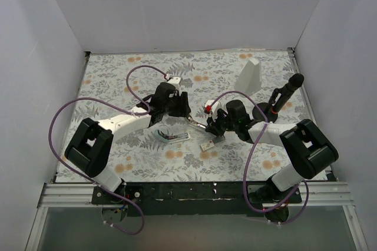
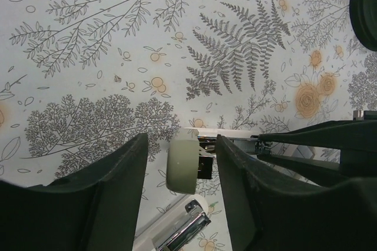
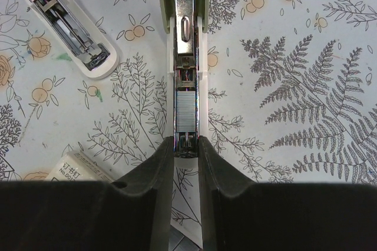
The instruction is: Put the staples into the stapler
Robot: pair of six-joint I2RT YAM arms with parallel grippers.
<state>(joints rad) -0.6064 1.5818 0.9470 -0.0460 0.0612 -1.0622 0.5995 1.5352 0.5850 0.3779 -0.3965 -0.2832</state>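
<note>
The light blue stapler point(image 1: 172, 136) lies opened on the floral mat, its silver channel up; it also shows in the right wrist view point(image 3: 65, 24) and as a stapler tip point(image 2: 177, 227) below the left jaws. The staples' small cream box point(image 1: 208, 144) lies right of it, its corner point(image 3: 73, 168) in view. An olive-beige stapler point(image 1: 197, 122) hangs between both arms. My right gripper point(image 3: 186, 145) is shut on its metal channel point(image 3: 186, 56), which carries a silver staple strip point(image 3: 186, 109). My left gripper point(image 2: 181, 151) stands open around its rounded olive end point(image 2: 181, 171), with a gap on the left.
A tall white wedge block point(image 1: 251, 76) stands at the back right. A black upright rod point(image 1: 287, 92) leans near the right wall. White walls close the mat point(image 1: 118, 80) on three sides. Purple cables loop over both arms.
</note>
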